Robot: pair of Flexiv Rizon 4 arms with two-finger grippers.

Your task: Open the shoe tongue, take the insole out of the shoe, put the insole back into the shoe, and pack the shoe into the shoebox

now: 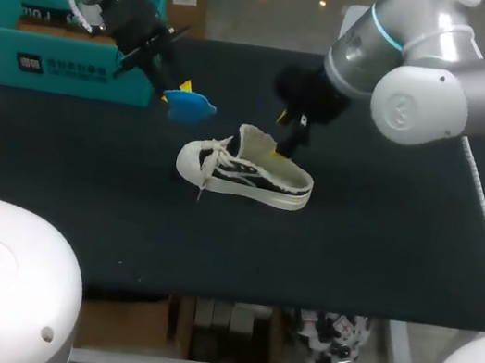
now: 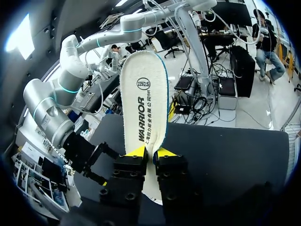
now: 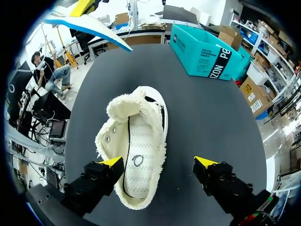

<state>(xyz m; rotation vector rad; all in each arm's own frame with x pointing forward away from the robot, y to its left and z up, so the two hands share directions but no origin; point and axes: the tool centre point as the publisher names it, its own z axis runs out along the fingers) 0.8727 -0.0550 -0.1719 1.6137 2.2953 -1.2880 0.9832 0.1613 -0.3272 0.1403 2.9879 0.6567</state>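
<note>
A white low sneaker [image 1: 244, 171] with black side stripes lies on the black table, toe to the left, tongue pulled up. My left gripper [image 1: 172, 92] hangs above the table left of the shoe, shut on the heel end of the insole [image 1: 187, 105], blue underneath and white on top. In the left wrist view the insole [image 2: 143, 94] stands up from the gripper [image 2: 150, 153]. My right gripper [image 1: 285, 140] hovers over the shoe's heel, open and holding nothing. In its wrist view the shoe [image 3: 134, 150] lies under the gripper [image 3: 159, 163], nearer one finger, with its inner sole bare.
The teal shoebox [image 1: 59, 50] stands open at the table's back left corner, behind my left arm; it is also in the right wrist view [image 3: 207, 52] beyond the shoe. The black table [image 1: 382, 244] stretches to the right and front of the shoe.
</note>
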